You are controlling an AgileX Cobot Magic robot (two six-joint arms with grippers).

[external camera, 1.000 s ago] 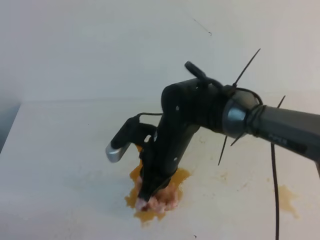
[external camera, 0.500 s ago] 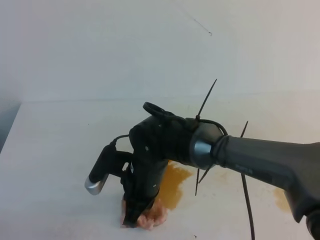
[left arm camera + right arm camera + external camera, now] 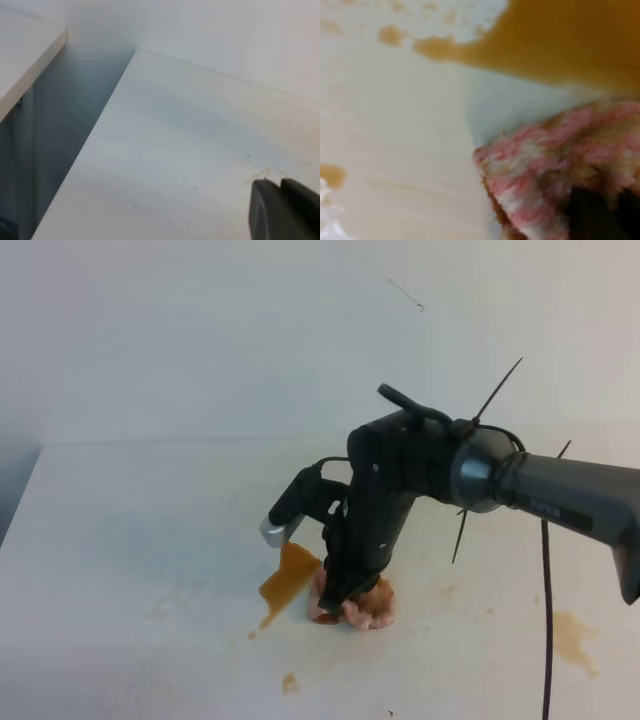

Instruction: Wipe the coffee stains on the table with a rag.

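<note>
The right arm reaches in from the right edge of the high view, its grey forearm level, then bends sharply at the wrist so the black right end effector points almost straight down at the tabletop. It is clamped onto the rag, a single pinkish-orange wad pressed against the surface just right of the middle; the right wrist view shows the dark fingertips sunk into the mottled pink cloth.

I count three coffee stains in the high view: an amber wedge just left of the rag, a small spot below it near the front edge, and a paler blotch well off to the right.

The left end effector shows only as a dark tip at the corner of its own camera; whether it is released or clenched I cannot tell.
</note>
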